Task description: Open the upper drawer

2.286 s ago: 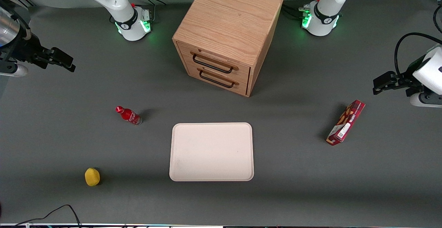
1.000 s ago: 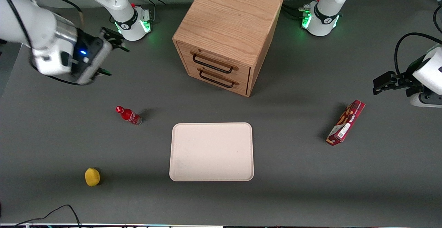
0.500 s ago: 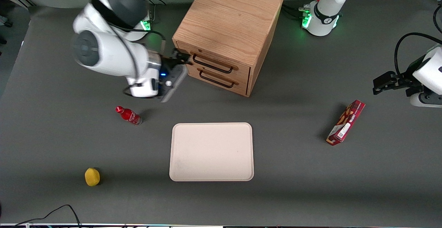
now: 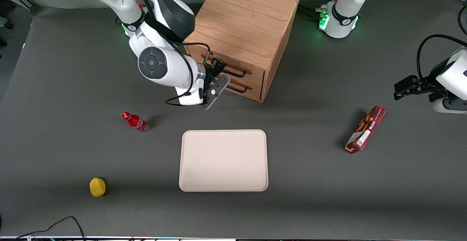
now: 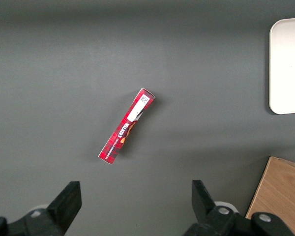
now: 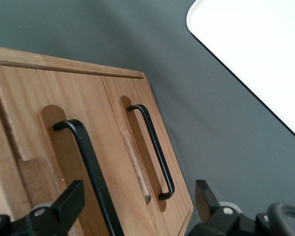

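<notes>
The oak cabinet (image 4: 242, 22) stands at the back middle of the table. Its upper drawer (image 4: 255, 74) is closed, and part of its black bar handle (image 4: 236, 74) shows past my arm. The lower drawer's handle (image 4: 238, 88) sits just beneath. My right gripper (image 4: 219, 69) is right in front of the upper drawer, at its handle. In the right wrist view the gripper (image 6: 137, 196) is open, and the upper handle (image 6: 88, 162) runs between the two fingers, close to one finger (image 6: 64, 204). The upper drawer front (image 6: 19, 98) and the lower handle (image 6: 155, 147) show there too.
A white tray (image 4: 223, 160) lies nearer the front camera than the cabinet; it also shows in the right wrist view (image 6: 255, 54). A red bottle (image 4: 135, 121) and a yellow fruit (image 4: 97, 186) lie toward the working arm's end. A red box (image 4: 365, 129) lies toward the parked arm's end.
My right arm has swung in from the working arm's end of the table to the cabinet front; the gripper now stands at the upper drawer's handle. The drawers have not moved.
</notes>
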Tool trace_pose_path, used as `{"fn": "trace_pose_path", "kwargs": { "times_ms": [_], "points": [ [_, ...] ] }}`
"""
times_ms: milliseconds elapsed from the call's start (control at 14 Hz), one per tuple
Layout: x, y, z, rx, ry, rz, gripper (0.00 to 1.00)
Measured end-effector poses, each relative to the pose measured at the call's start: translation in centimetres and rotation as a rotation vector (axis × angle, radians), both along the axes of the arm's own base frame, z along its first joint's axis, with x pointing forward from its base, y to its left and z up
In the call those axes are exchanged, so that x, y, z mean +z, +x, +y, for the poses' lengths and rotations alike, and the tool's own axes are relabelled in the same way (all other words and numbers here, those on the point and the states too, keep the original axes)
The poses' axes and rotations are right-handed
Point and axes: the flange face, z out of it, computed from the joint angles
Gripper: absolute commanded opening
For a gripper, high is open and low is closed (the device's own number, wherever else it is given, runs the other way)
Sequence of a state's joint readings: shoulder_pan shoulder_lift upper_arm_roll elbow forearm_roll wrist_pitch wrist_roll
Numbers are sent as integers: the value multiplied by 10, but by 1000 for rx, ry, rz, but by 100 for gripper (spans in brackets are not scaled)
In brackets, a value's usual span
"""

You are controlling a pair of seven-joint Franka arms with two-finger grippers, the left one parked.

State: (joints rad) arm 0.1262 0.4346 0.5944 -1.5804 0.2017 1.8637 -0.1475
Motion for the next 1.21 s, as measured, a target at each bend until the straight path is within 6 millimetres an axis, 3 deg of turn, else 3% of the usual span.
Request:
{"fn": "trace_pose_path", "kwargs": {
  "times_ms": [214,643,1214],
  "points": [
    [-12,-12,8,13,-6,12,100],
    [-15,-22,16,6,-21,28,100],
    [-35,-30,14,28,-70,15,100]
  ]
}}
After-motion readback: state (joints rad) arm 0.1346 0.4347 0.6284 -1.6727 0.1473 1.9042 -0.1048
